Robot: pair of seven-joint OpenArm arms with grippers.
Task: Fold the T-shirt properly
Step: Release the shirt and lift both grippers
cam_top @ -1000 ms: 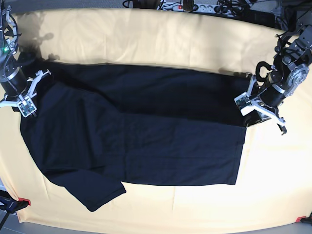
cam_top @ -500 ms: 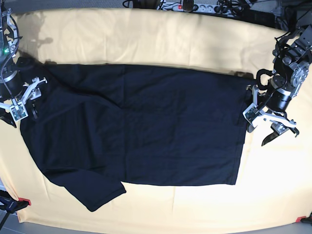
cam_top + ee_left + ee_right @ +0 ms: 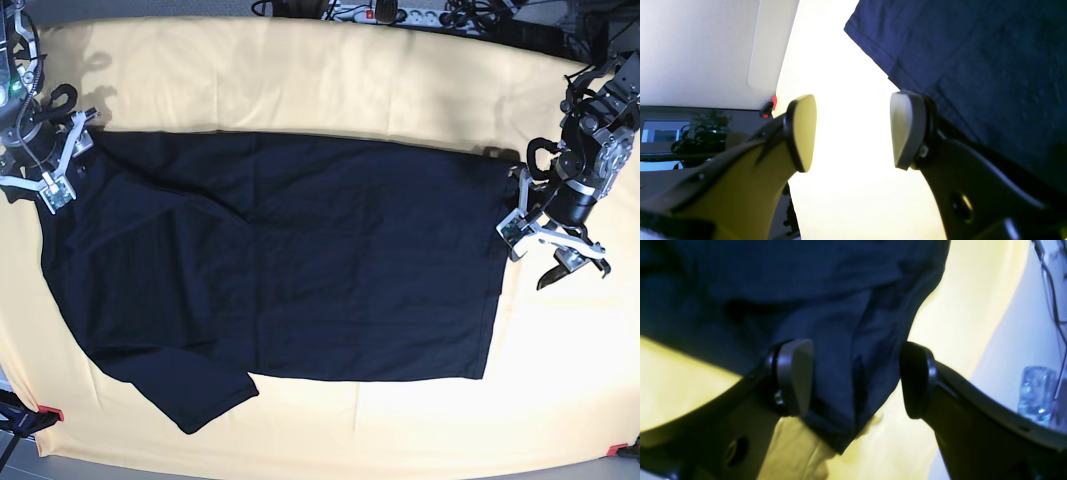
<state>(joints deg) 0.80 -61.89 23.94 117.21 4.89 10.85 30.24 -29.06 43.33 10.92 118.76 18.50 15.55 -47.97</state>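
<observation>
lying flat mid-table (image 3: 300, 70), the t-shirt (image 3: 290, 270) is gripped by nothing: left jaws (image 3: 556, 256) at 3 o'clock and right jaws (image 3: 40, 172) at 10 o'clock are spread wide.

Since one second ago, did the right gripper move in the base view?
Yes. The right gripper moved slightly right and down in the image, and it now stands open at the T-shirt corner.
</observation>
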